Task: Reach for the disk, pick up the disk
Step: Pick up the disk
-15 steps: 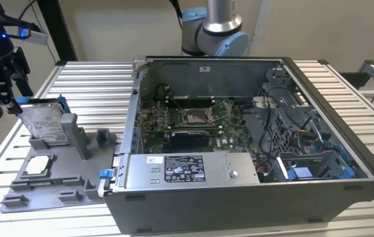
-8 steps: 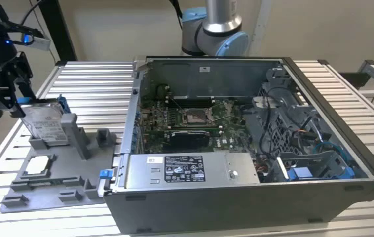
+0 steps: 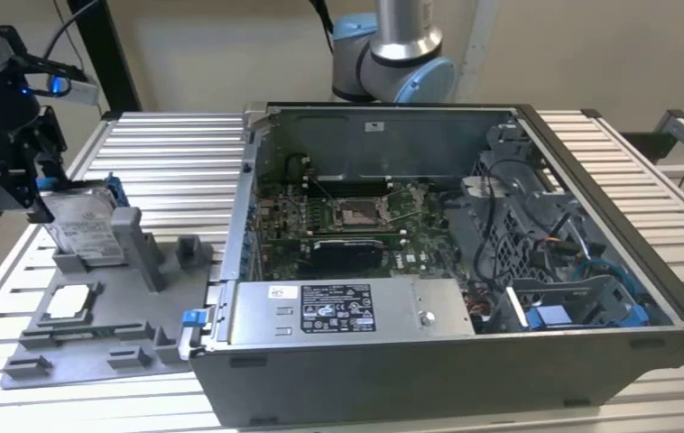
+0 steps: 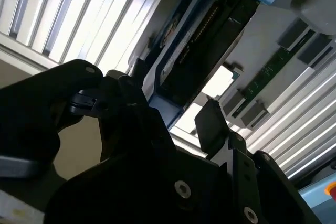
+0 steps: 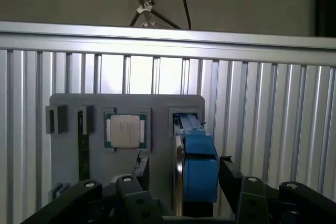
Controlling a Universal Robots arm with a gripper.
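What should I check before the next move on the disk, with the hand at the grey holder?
1. The hand straddles the disk: ok, one finger on each side in both wrist views.
2. Its fingers shut on the disk: not ok, a gap shows beside the disk in the first wrist view.
3. The disk upright in the grey holder: ok.
4. The chip apart from the hand: ok.
5. The fingers far enough down the disk: cannot tell.
6. The computer case apart from the hand: ok.

The disk (image 3: pixel 82 230) is silver metal — its bracket (image 5: pixel 200 165) smooth blue plastic.
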